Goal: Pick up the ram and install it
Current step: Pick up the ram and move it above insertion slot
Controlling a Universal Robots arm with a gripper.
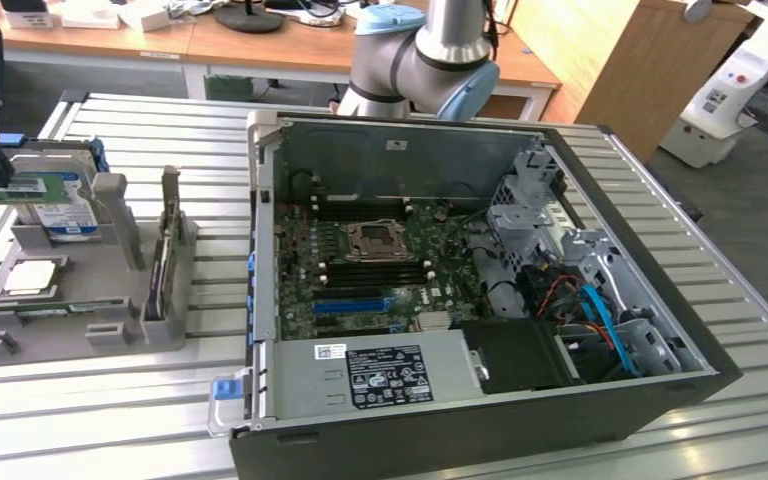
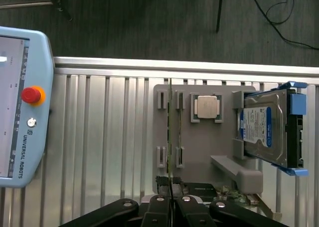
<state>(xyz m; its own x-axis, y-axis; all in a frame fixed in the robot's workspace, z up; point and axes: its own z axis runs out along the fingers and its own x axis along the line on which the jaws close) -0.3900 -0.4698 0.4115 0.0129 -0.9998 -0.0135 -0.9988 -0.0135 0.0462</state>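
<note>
Workstation with one robot arm (image 1: 424, 60), one open computer case (image 1: 398, 150) and one grey parts fixture (image 1: 37, 348), all on a slatted metal table (image 1: 91, 425).

(a) The gripper (image 2: 170, 201) hangs over the far end of the fixture, at the exterior view's left edge. Its fingers are closed on the ram (image 1: 31, 190), a green stick with a white label. The ram is held on its long edge, raised clear of the fixture and in front of the hard drive. In the wrist view it appears edge-on as a thin line running out from between the fingertips.

(b) The fixture lies to the exterior view's left of the case, just beside it, and carries:
- one hard drive (image 2: 266, 129) with a blue label and blue side rails, propped at a tilt at the far end
- one square silver CPU (image 2: 206, 107), lying flat in its pocket
- one larger expansion card (image 1: 168, 250), standing on edge on the side nearest the case
- one second memory stick (image 1: 75, 311), standing low in the slotted posts along the near edge

(c) The case lies open-side up and shows one motherboard (image 1: 357, 290) with one CPU socket (image 1: 380, 240) and one power supply (image 1: 371, 375) at the near end.

(d) One teach pendant (image 2: 20, 107) with one red stop button (image 2: 31, 95) rests on the table, apart from the fixture.
</note>
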